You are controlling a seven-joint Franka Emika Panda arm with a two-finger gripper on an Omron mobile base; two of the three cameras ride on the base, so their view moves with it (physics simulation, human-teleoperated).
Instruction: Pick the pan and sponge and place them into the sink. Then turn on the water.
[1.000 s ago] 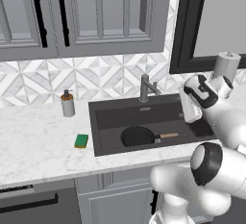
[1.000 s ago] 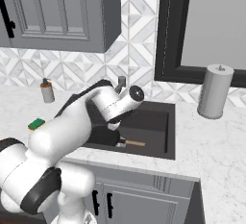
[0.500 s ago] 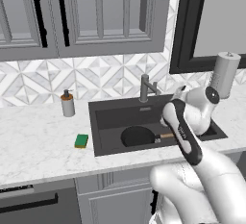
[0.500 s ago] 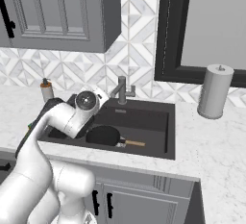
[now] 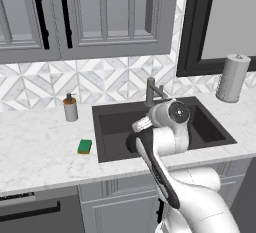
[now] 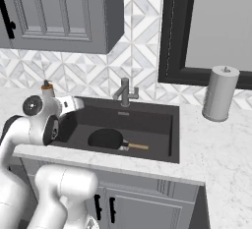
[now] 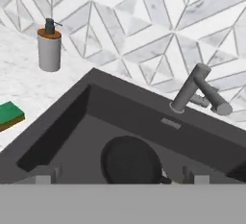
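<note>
- Pan (image 6: 107, 138) lies in the sink (image 6: 162, 150), lower centre of frame — placed.
- Sponge (image 5: 84, 146) on the counter, left of basin — next pick.
- My gripper (image 7: 120, 176) spread wide, empty, ready to grab.

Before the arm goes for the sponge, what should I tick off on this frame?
1. Pan lying in the sink: ok.
2. Sponge in the sink: not ok, it lies on the counter left of the basin.
3. Gripper open and holding nothing: ok.
4. Sponge free of neighbours: ok, the soap bottle stands apart from it.
5. Water running from the faucet: not ok, no stream shows.
</note>
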